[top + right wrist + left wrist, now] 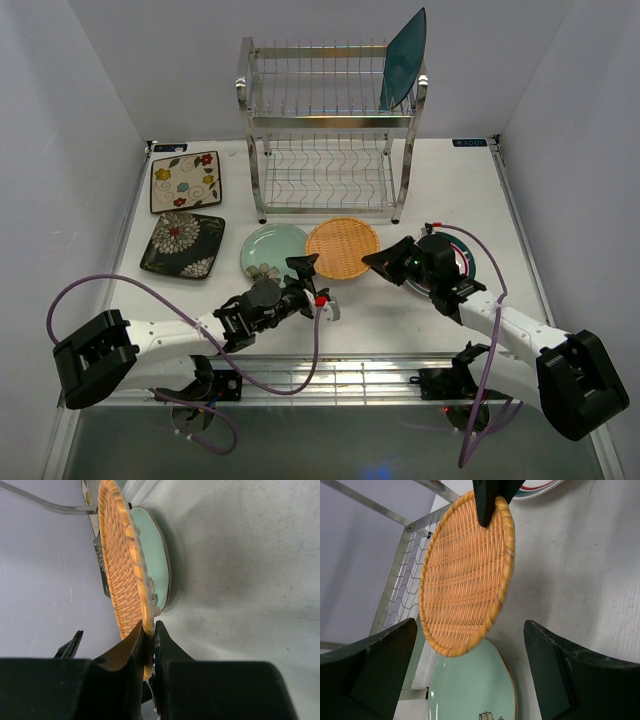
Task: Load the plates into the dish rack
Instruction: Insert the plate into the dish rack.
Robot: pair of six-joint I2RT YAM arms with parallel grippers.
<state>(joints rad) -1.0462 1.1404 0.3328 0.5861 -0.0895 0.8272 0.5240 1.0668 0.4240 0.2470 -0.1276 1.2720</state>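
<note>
The woven orange plate (342,246) (465,580) (120,565) is tilted, and my right gripper (378,258) (149,627) is shut on its right rim. My left gripper (318,285) (470,630) stands open just before the plate's near left edge, touching nothing. Beside and partly under the woven plate lies the pale green plate (272,250) (470,685) (152,550). The steel dish rack (330,130) (405,580) stands at the back, with a teal plate (403,60) upright in its top tier at the right. A white striped-rim plate (468,262) (540,487) lies under my right wrist.
At the left lie a cream floral rectangular plate (186,181) and, nearer, a dark floral plate (182,244). White walls close in both sides and the back. Purple cables loop by both arm bases.
</note>
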